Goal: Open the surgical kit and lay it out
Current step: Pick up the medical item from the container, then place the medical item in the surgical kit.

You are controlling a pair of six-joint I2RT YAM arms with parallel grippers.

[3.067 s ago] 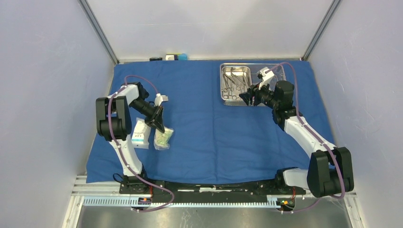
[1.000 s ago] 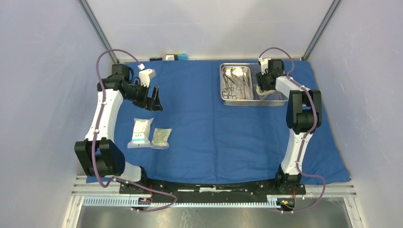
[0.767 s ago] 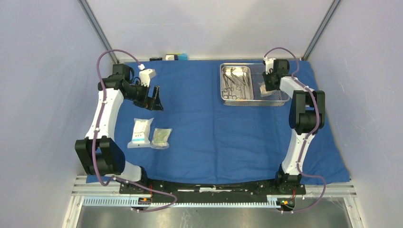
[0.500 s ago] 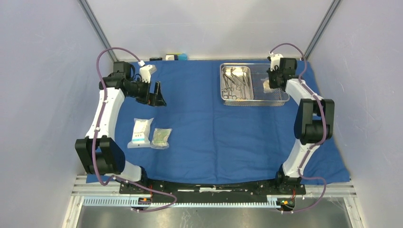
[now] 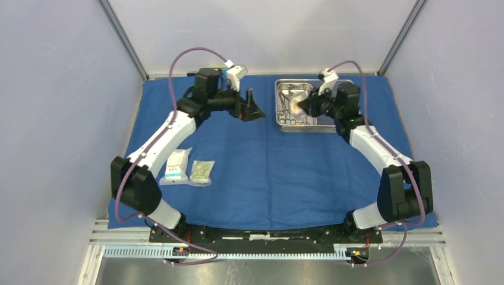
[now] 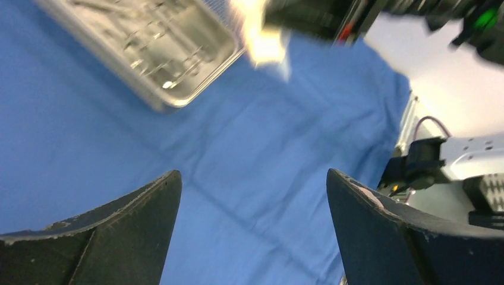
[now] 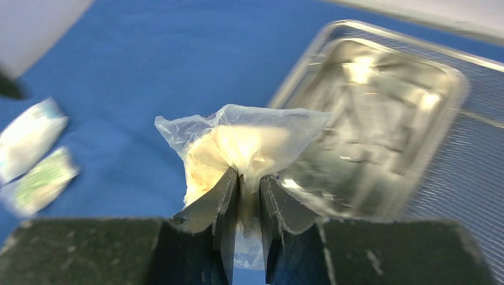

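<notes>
packet point(image 7: 255, 139) now lifted from tray point(image 7: 469, 172) — right pincer point(image 7: 249, 181) clamps it

Boxed in by plain, pale grey-lilac panels: left wall point(image 5: 59, 119), back wall point(image 5: 261, 35), right wall point(image 5: 463, 119). Slanting metal struts point(image 5: 123, 40) at both back corners. Along the near edge, a slotted aluminium rail point(image 5: 249, 252), then a dull grey strip of surface point(image 5: 267, 273). Soft, even light throughout.
</notes>
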